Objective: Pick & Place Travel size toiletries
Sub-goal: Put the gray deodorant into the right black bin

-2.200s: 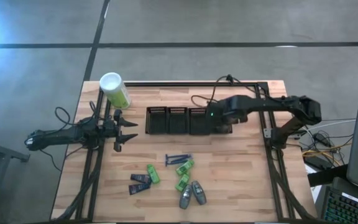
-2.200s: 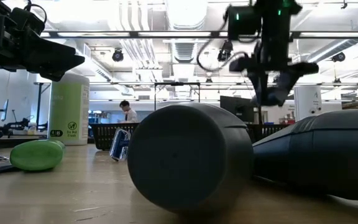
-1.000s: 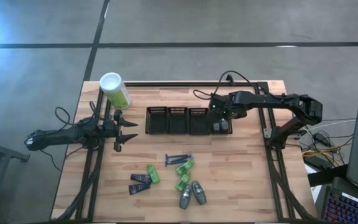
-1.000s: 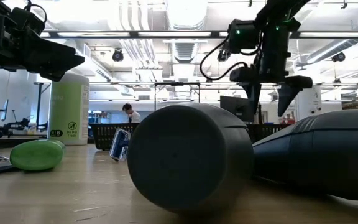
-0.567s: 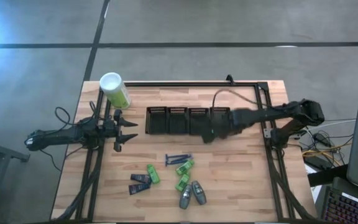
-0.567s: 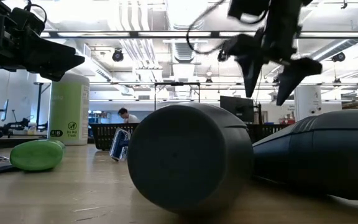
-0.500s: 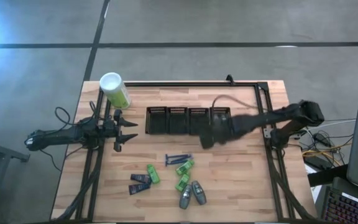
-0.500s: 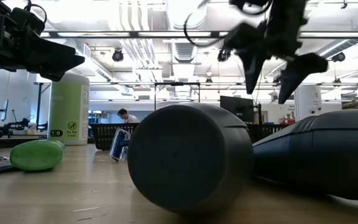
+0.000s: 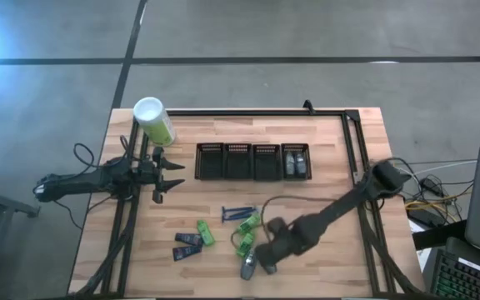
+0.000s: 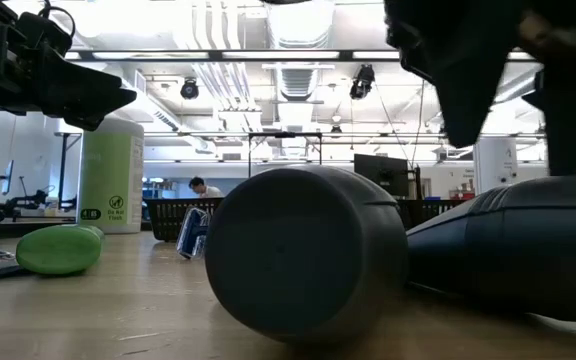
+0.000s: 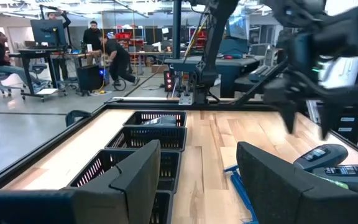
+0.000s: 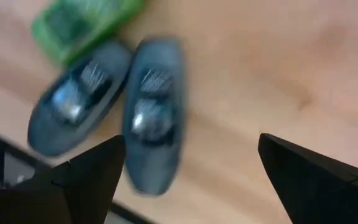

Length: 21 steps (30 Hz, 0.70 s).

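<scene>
Your right gripper [image 9: 267, 252] hangs over the cluster of toiletries at the near edge of the counter [image 9: 323, 200], fingers [image 12: 86, 174] spread wide and holding nothing. In its wrist view the two grey bottles [image 12: 154, 112] lie side by side, touching, a little off to one finger's side, so you likely need a small shift before descending to straddle just one. Spread this wide, the fingers suit the bottle's broad oval body.

Your left gripper [image 9: 171, 173] waits at the counter's left edge beside the tall pale-green canister [image 9: 153, 121], fingers partly apart and empty, clear of the work.

Four black mesh bins [image 9: 253, 161] sit in a row at the back; the rightmost already holds something grey, presumably a sorted bottle. The others look empty from above.

Loose on the counter you can count two grey bottles, three bright green tubes [image 9: 206, 232], what looks like two dark navy tubes [image 9: 187, 245], and the blue razors [image 9: 238, 212], whose number is too fine to tell.
</scene>
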Motion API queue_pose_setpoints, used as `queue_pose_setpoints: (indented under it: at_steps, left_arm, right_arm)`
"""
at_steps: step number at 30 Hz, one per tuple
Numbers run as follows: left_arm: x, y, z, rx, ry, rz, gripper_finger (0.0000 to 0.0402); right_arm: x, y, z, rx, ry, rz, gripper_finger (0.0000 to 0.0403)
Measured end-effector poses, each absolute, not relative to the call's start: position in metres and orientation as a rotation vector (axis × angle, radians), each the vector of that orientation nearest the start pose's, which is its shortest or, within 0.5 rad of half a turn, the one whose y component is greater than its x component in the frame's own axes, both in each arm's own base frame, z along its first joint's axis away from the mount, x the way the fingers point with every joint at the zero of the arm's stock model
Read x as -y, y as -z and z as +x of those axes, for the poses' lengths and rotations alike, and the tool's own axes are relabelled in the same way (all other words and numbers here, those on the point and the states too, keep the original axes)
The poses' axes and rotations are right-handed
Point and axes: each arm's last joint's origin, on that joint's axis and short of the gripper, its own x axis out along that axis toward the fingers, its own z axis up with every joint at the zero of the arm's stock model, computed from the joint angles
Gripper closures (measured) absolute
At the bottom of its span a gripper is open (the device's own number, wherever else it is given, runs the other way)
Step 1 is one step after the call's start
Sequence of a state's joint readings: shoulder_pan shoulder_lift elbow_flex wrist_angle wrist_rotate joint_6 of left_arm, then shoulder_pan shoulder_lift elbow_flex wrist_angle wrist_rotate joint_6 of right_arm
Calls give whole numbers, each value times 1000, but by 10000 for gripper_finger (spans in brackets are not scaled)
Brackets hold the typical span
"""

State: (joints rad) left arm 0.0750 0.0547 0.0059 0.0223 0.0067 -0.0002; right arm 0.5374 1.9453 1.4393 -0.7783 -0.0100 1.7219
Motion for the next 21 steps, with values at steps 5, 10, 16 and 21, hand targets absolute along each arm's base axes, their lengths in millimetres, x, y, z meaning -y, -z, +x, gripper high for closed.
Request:
queue_pose_setpoints:
  at_steps: [5, 10, 16, 21]
  left_arm:
    - [-7, -163, 100, -26, -69, -1, 183]
    - [-7, -163, 100, -26, -69, -1, 184]
    - [-7, -163, 100, -26, -69, -1, 183]
    - [-7, -163, 100, -26, -69, -1, 184]
  right_arm:
    - [-227, -182, 355, -1277, 631, 1115, 35]
    - [-237, -171, 370, -1314, 688, 1073, 35]
    - [-237, -169, 370, -1391, 800, 953, 35]
    - [-237, -162, 376, -1398, 757, 946, 35]
